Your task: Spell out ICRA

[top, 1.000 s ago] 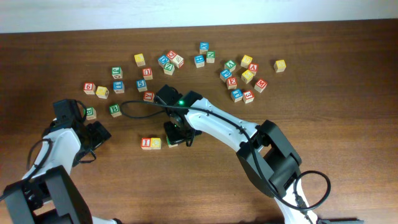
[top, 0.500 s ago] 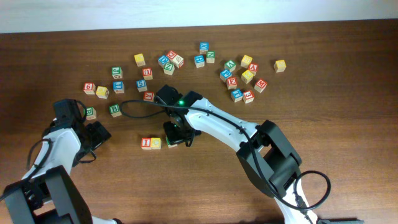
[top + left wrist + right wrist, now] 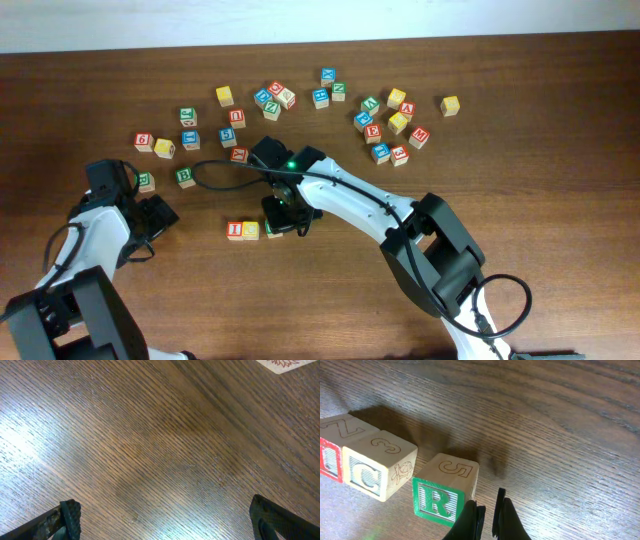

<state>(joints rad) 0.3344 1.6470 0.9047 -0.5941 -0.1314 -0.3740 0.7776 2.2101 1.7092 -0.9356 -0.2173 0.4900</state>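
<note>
Our right fingers (image 3: pixel 504 510), pinched together and empty, sit just right of the green R cube (image 3: pixel 438 502); left fingers (image 3: pixel 70 515) spread wide.

Open wood lies near and right of the row of cubes (image 3: pixel 242 230), crossed only by the right arm (image 3: pixel 360 205). The right gripper (image 3: pixel 487 506), pinched shut, stands just beside the green R cube (image 3: pixel 437 500) at the row's right end, barring that approach. Scattered cubes (image 3: pixel 385 125) crowd the far band of the table (image 3: pixel 330 300); the left gripper (image 3: pixel 164 507), spread wide, occupies the left.
</note>
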